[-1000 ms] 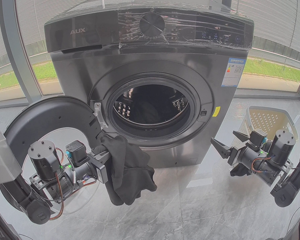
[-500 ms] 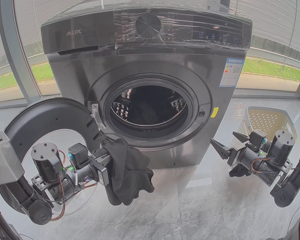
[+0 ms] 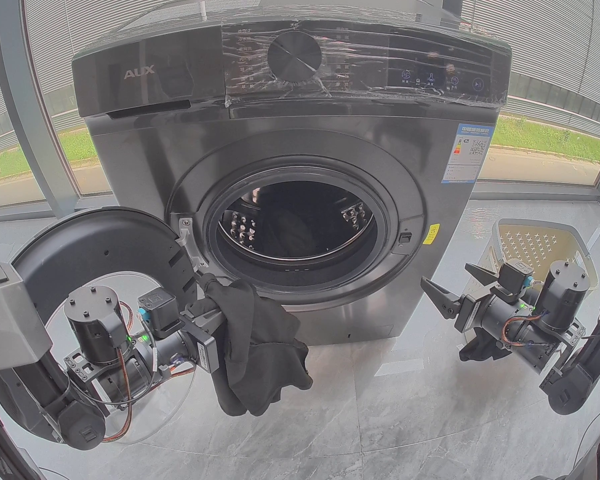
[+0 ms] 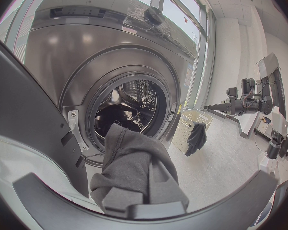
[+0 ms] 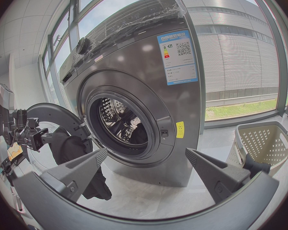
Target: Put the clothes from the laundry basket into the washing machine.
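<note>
While L gripper clamps 1 dark garment lower left, my R gripper gapes; 2nd garment over 1 basket.

All three views facing washing machine closely

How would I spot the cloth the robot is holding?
Look at the big grey washing machine. Below its round opening, the left gripper holds a dark garment hanging in the air. The other garment drapes over the laundry basket instead.
</note>
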{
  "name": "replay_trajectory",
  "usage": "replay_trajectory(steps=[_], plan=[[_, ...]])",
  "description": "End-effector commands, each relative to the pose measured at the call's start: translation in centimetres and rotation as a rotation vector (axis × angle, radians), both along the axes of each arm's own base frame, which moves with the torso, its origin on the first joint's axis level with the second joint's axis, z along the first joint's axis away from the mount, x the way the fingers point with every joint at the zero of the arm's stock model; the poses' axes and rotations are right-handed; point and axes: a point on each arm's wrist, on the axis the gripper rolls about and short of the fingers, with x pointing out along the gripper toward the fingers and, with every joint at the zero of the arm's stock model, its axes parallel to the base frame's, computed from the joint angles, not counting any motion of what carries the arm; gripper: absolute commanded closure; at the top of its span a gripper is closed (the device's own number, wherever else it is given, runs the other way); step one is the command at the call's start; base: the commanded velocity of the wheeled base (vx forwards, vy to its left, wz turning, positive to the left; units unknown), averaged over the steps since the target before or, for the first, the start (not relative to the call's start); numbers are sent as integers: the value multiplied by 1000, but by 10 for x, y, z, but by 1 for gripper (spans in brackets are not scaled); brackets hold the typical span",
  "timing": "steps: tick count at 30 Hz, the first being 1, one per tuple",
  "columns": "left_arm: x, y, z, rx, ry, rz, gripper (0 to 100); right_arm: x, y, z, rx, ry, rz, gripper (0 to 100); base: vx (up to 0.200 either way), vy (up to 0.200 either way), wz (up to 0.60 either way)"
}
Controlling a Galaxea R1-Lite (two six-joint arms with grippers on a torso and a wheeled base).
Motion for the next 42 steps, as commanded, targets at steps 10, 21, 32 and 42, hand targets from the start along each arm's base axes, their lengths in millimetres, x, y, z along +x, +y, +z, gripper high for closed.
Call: replay_trajectory(steps=[10, 21, 32, 42], plan=[[0, 0, -1, 1, 4, 1, 100, 0, 0, 0, 1, 1, 2, 0, 0, -40, 0], [0, 0, -2, 5, 9, 0, 100, 0, 0, -1, 0, 3, 2, 0, 0, -73, 0], [7, -1, -7, 10, 16, 7, 100, 0, 1, -1, -1, 6, 3, 0, 55, 0, 0], [8, -2, -8, 11, 18, 9, 100, -1, 3, -3, -3, 10, 11, 0, 60, 0, 0]])
